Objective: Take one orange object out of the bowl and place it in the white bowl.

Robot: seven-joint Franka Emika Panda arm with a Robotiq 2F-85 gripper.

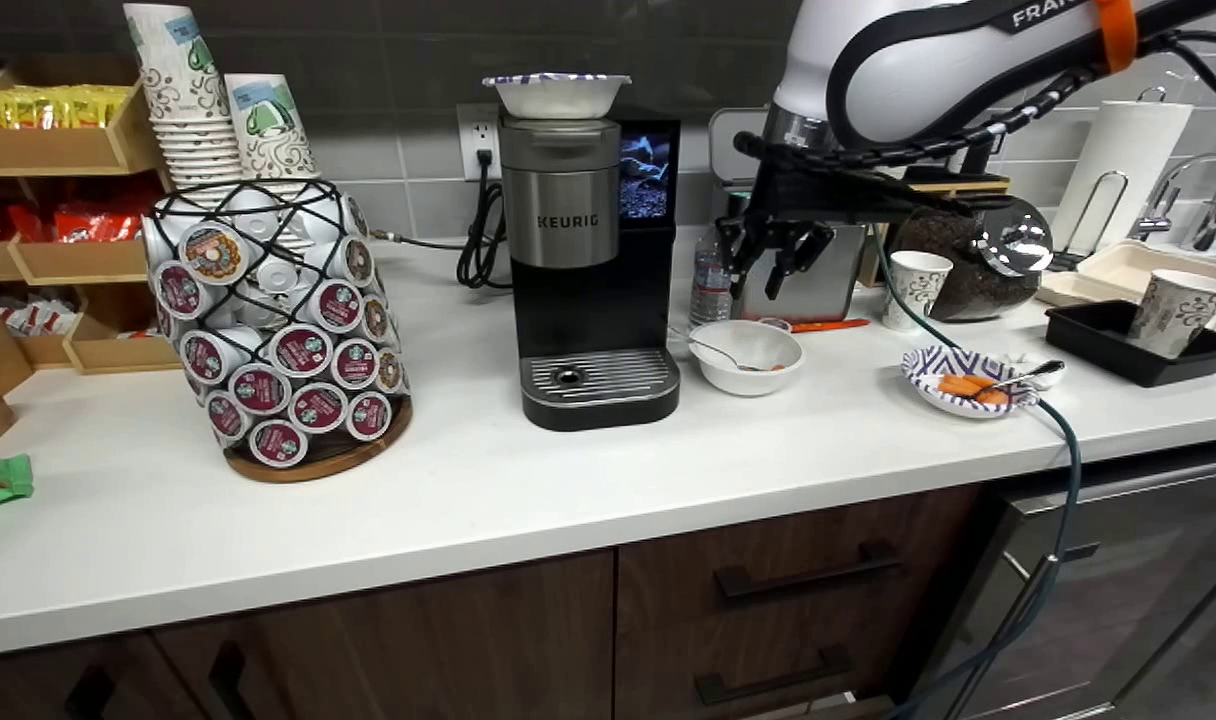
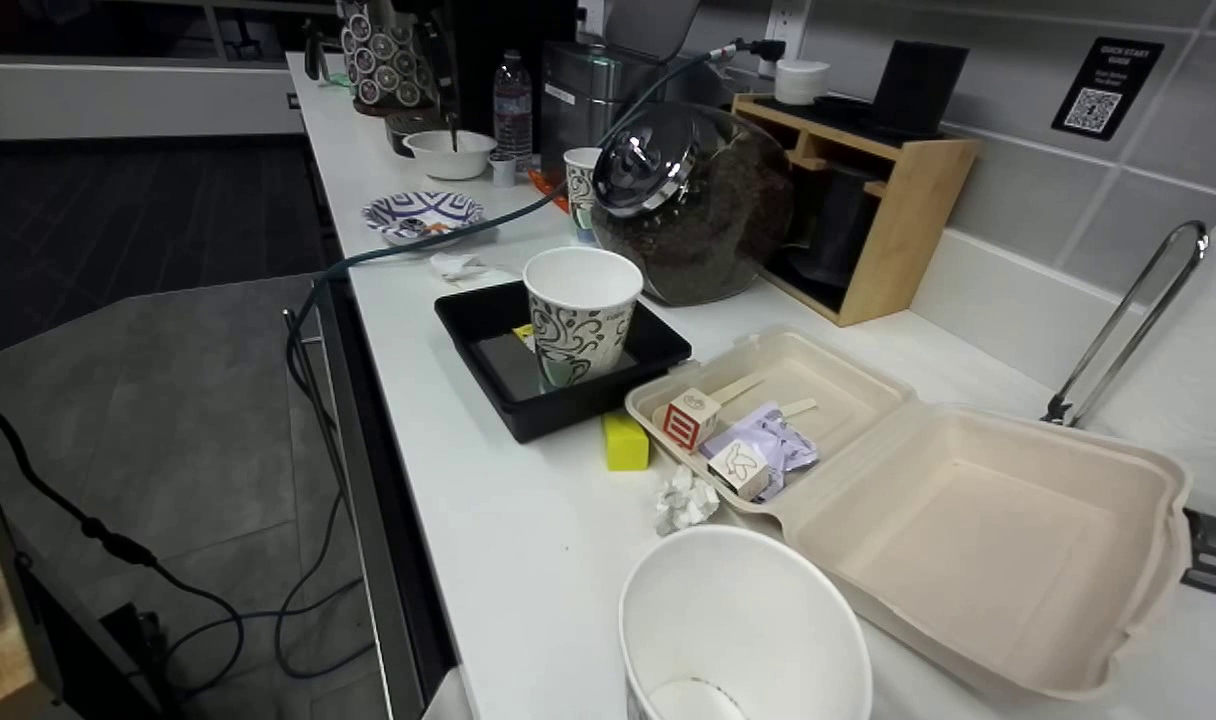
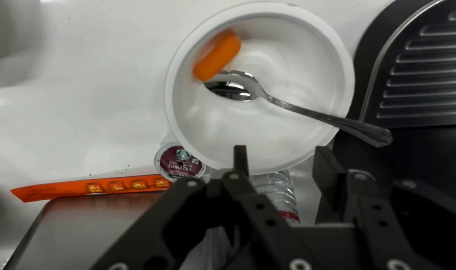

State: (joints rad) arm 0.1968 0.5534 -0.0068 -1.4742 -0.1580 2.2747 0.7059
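My end effector [image 3: 281, 159] hangs above the far rim of the white bowl [image 3: 220, 131], fingers well apart and nothing between them. From there the baby carrot [image 3: 217, 55] lies near and to the right, down by the inner wall; its long axis slants from near left to far right, askew to the left-right line my fingers would close along. A spoon [image 3: 306, 111] shares that bowl, its head right by the carrot, its handle crossing the far-left rim toward the Keurig coffee maker [image 1: 588, 290]. Farther out on the bench [image 1: 568, 480], to the right and nearer the front edge, the patterned bowl [image 1: 923, 368] holds more carrots [image 1: 958, 386]. With one lying in the white bowl, I judge the transfer made; going straight up should miss the carrot, so the spoon handle is what I'd watch.
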